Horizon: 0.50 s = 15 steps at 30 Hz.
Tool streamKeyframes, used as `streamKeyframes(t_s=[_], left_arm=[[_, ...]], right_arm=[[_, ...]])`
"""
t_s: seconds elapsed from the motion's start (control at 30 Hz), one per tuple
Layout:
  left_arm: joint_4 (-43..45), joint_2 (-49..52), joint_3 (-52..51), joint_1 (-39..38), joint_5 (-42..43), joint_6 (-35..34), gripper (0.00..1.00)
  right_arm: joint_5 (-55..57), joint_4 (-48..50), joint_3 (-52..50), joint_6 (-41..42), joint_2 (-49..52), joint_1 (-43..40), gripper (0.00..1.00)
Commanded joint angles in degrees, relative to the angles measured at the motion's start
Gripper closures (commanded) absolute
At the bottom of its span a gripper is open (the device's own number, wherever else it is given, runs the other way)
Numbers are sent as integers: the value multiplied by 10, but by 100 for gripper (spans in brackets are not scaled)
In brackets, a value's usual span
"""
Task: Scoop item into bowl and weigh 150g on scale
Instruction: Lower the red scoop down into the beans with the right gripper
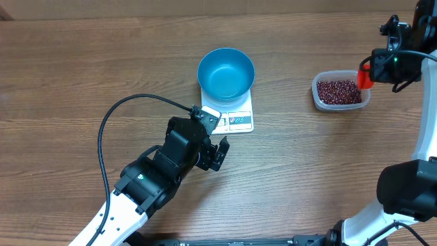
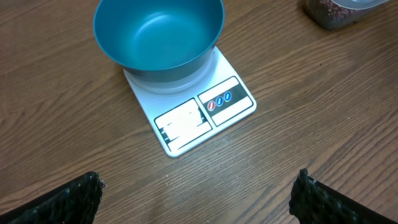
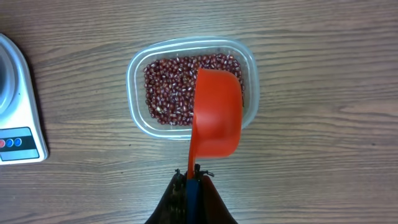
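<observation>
table (image 1: 68,68), beans (image 3: 168,93) ahead of right claw (image 3: 189,182)

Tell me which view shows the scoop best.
Right wrist: the scoop sits mid-frame, whole, over the beans in the tub. Overhead catches only a red sliver; left wrist misses it.

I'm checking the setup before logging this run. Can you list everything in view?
bowl: one, bright blue, empty, standing on the scale
scale: one, white, mid-table, button edge toward the left tool
tub: one, clear plastic, on the table's right side
red beans: many, dark red, inside the tub
scoop: one, orange-red, above the tub
cables: at least two, black, one looping by each arm
table: one, brown wood grain
left tool: one, black, open, empty, near the scale
right tool: one, black, shut on the scoop's handle
</observation>
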Motion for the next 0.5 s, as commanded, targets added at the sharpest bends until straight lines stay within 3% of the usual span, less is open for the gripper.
streamKeyframes(t_s=[0.0,0.47], left_arm=[[0,4,-1,2,7,10,0],[0,4,-1,2,7,10,0]], right_arm=[[3,7,-16,-9,3,11,96],[20,55,-80,-6,3,30,96]])
